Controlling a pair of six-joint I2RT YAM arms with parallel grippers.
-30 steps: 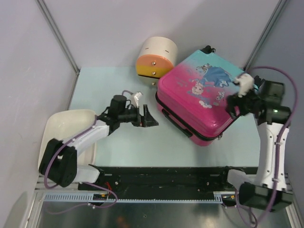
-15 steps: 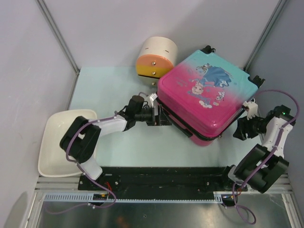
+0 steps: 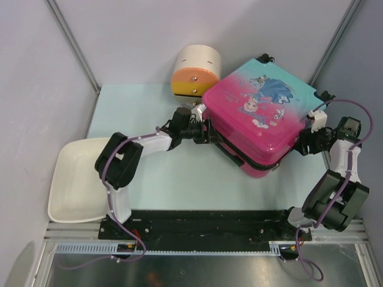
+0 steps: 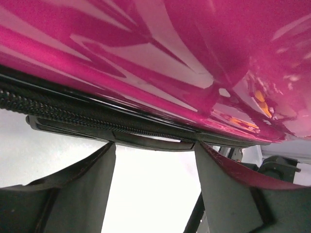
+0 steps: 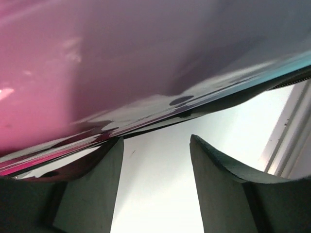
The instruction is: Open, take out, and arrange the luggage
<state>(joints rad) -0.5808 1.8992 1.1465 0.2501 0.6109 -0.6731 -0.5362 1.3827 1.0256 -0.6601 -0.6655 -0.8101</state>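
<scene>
The luggage [image 3: 257,113] is a teal-to-pink hard-shell suitcase lying shut at the right of the table, its printed face up. My left gripper [image 3: 206,133] reaches across to its left side. In the left wrist view the pink shell [image 4: 170,58] fills the top, and the left gripper [image 4: 154,145] is open, its fingertips against the black side handle [image 4: 146,141] with bare table between them. My right gripper [image 3: 305,143] is at the suitcase's right edge. In the right wrist view it [image 5: 155,140] is open under the shell's [image 5: 97,58] rim, holding nothing.
A cream cylindrical box with orange-yellow drawers [image 3: 196,72] stands just behind the suitcase's left corner. A white tub [image 3: 72,185] sits at the table's left edge. Grey walls and slanted frame posts close in the back and sides.
The left gripper moved right up to the suitcase's side handle and narrowed. The right gripper dropped from above the suitcase to its right edge. The suitcase shifted slightly toward the back.
</scene>
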